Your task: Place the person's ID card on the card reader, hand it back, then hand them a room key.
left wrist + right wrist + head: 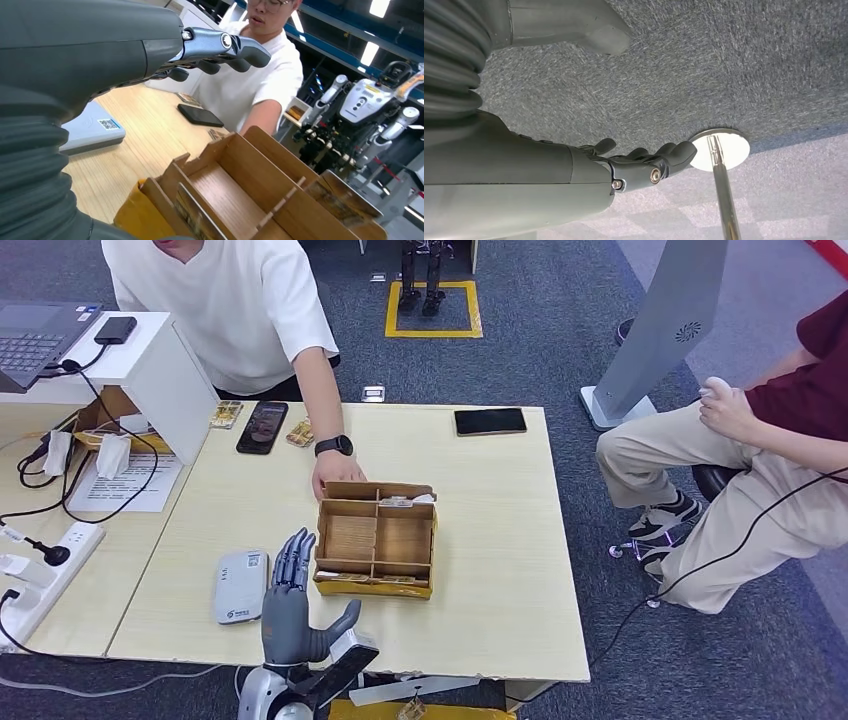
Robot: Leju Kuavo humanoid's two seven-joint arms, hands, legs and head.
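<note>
Left hand (292, 602) empty, fingers spread, between card reader (240, 586) and wooden box (376, 539); cards apparently inside.

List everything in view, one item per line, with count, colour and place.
Table: one, light wood, centre.
Divided box: one, brown wood, mid-table, cards in its slots.
Card reader: one, white-grey, left of the box.
Phones: two, black; one at the far edge, one at the far right.
Laptop: one, dark, on the white stand at far left.
Power strip: one, white, left edge.
Person in white shirt: one, behind the table, hand at the box.
Seated person: one, red top, right.
Left robot hand: grey, open, raised above the table's near edge.
Right robot hand: grey, empty, above carpet.
</note>
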